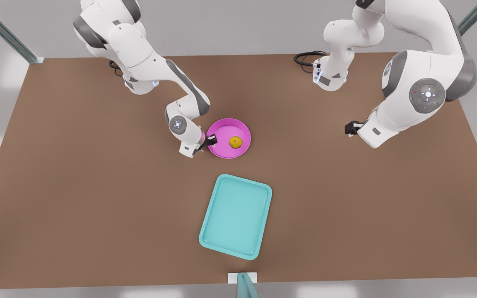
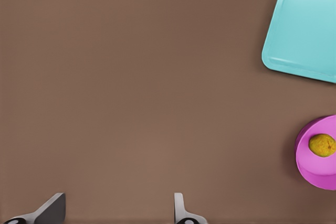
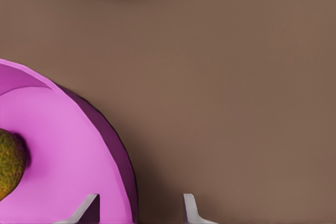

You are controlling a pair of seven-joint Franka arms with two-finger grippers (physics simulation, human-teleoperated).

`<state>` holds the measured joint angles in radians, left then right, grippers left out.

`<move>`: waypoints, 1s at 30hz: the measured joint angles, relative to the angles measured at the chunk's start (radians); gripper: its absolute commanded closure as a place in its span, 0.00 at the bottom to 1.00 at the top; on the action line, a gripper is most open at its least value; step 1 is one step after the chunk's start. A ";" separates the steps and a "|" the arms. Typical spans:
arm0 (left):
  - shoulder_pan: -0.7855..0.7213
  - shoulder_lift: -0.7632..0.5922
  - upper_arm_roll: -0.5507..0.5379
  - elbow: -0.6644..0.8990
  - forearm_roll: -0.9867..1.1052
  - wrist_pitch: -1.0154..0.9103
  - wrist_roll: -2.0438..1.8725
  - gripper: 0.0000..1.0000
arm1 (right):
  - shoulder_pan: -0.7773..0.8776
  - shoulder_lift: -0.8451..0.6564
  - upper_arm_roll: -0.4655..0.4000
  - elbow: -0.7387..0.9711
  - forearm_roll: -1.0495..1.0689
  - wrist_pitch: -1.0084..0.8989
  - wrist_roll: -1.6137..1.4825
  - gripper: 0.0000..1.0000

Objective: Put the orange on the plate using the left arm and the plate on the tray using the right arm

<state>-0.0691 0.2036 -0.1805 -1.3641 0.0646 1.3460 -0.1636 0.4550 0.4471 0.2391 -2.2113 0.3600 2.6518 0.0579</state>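
The pink plate lies mid-table with the orange resting inside it. My right gripper, on the arm at the front view's left, is at the plate's rim. In the right wrist view it is open, one finger over the plate and one outside the rim, the orange just beyond. The teal tray lies nearer the front edge, apart from the plate. My left gripper hangs open over bare table at the front view's right, well away from plate, orange and tray.
The brown table is wide and flat. Both arm bases and a black cable sit along the back edge. A small teal post stands at the front edge, below the tray.
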 measured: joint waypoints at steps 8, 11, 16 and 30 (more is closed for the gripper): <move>0.000 -0.006 0.000 0.000 0.001 -0.002 0.008 0.00 | -0.012 0.010 0.000 0.019 0.000 -0.032 -0.027 0.58; 0.000 -0.005 0.000 0.000 0.001 -0.002 0.010 0.00 | -0.014 0.010 0.001 0.027 0.001 -0.045 -0.036 0.73; 0.000 -0.003 -0.001 0.000 0.001 -0.002 0.012 0.00 | -0.015 0.012 0.002 0.039 0.007 -0.067 -0.056 0.79; -0.001 -0.007 -0.017 0.000 0.001 -0.002 0.002 0.00 | -0.024 -0.027 0.008 0.113 0.007 -0.176 -0.088 0.79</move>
<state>-0.0697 0.1967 -0.1973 -1.3641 0.0661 1.3438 -0.1612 0.4310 0.4198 0.2473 -2.0988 0.3670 2.4759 -0.0306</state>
